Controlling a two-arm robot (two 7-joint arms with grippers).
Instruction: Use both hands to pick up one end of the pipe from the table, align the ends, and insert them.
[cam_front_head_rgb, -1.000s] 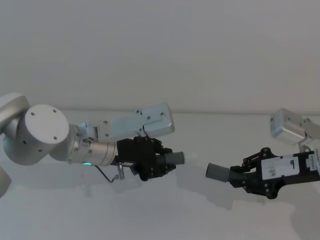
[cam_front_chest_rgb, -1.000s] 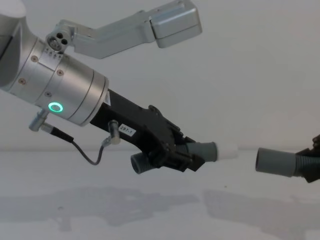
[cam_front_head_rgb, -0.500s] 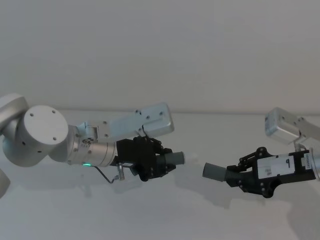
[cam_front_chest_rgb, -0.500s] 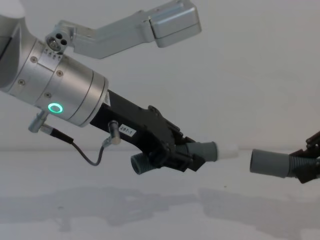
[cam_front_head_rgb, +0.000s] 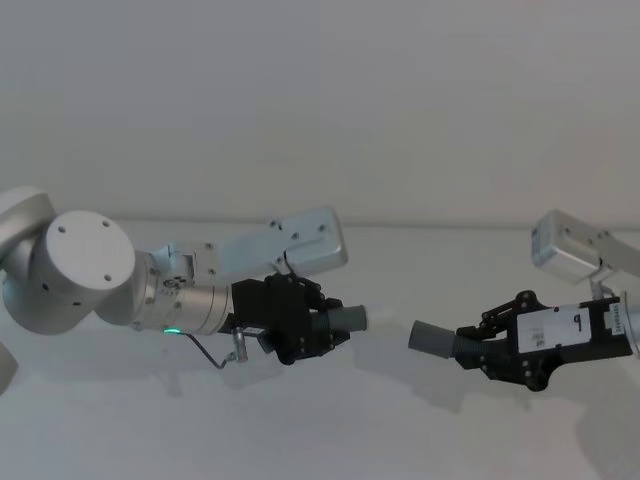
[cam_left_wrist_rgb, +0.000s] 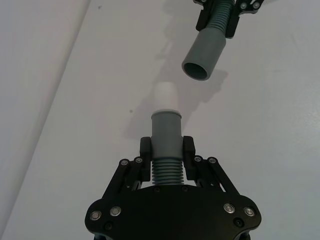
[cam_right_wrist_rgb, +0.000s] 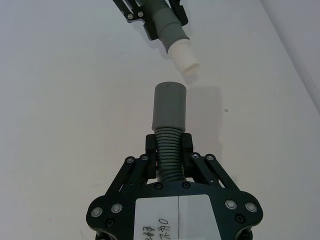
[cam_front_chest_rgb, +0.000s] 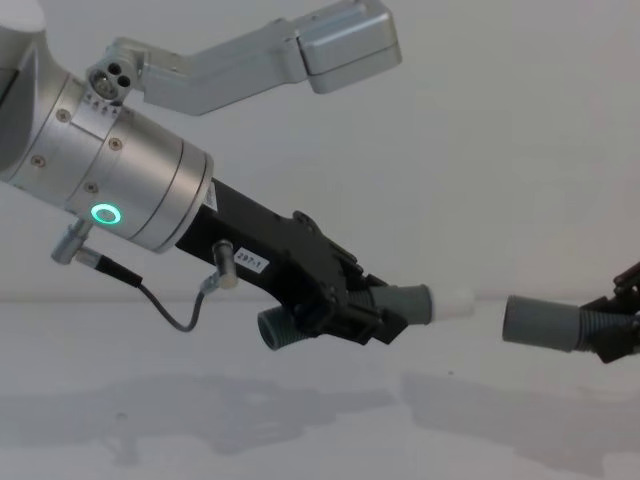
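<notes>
Your two grippers are both lifted above the white table (cam_front_head_rgb: 400, 260), each holding one piece of the pipe, and the pieces face each other across a small gap.

Your left gripper (cam_front_head_rgb: 318, 330) sits on a thick silver arm (cam_front_chest_rgb: 120, 185) with a green light ring (cam_front_chest_rgb: 105, 214). Its black fingers (cam_left_wrist_rgb: 145, 150) are closed around the ribbed part of the curved pipe piece (cam_front_chest_rgb: 395, 303), just behind the smooth grey collar (cam_left_wrist_rgb: 166, 134). The narrower white tip (cam_front_chest_rgb: 455, 302) sticks out beyond the collar, pointing toward your right gripper. The other end of this piece (cam_front_chest_rgb: 275, 328) pokes out below the gripper on the arm's side.

Your right gripper (cam_front_head_rgb: 478, 350) is off to the right of the left gripper, at about the same height above the table. Its fingers (cam_right_wrist_rgb: 151, 145) are closed on the ribbed section of the straighter pipe piece (cam_front_head_rgb: 435, 340), and the round grey mouth (cam_left_wrist_rgb: 196, 70) faces the white tip.

The white tip and the grey mouth are near each other but not touching; bare table shows between them. From the left wrist camera the mouth lies slightly off to one side of the tip's line, so the two ends are not quite lined up. Shadows of both arms fall on the table beneath them.
</notes>
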